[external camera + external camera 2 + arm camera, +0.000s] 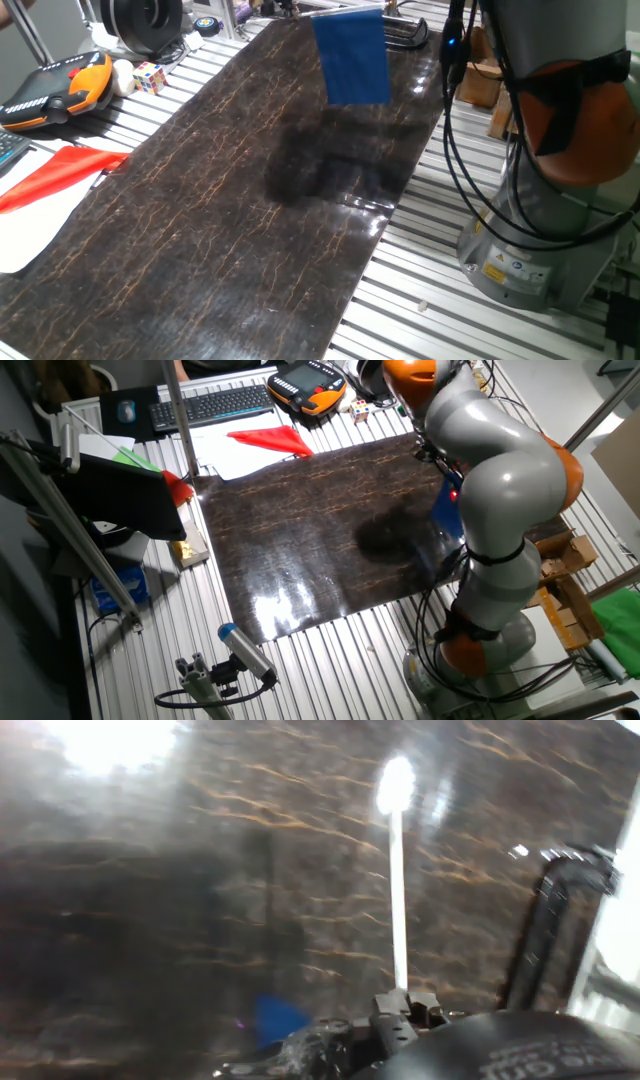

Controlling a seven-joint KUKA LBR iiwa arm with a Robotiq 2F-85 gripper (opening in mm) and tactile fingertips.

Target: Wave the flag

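Note:
The flag [351,55] is a plain blue sheet hanging in the air above the far end of the dark marbled mat [230,220]. Its shadow lies on the mat below. In the hand view the thin pale stick [397,890] runs up from between my fingers, and a corner of blue [275,1018] shows at the lower left. My gripper [400,1010] is shut on the stick's end. The gripper is at the top edge of one fixed view and hidden behind my arm [500,470] in the other, where a strip of blue [447,510] shows beside the arm.
A larger red and white sheet [55,175] lies at the mat's left edge. An orange teach pendant [60,90] and a puzzle cube [150,77] sit behind it. A black rack [405,30] lies at the mat's far end. The robot base [530,250] stands to the right.

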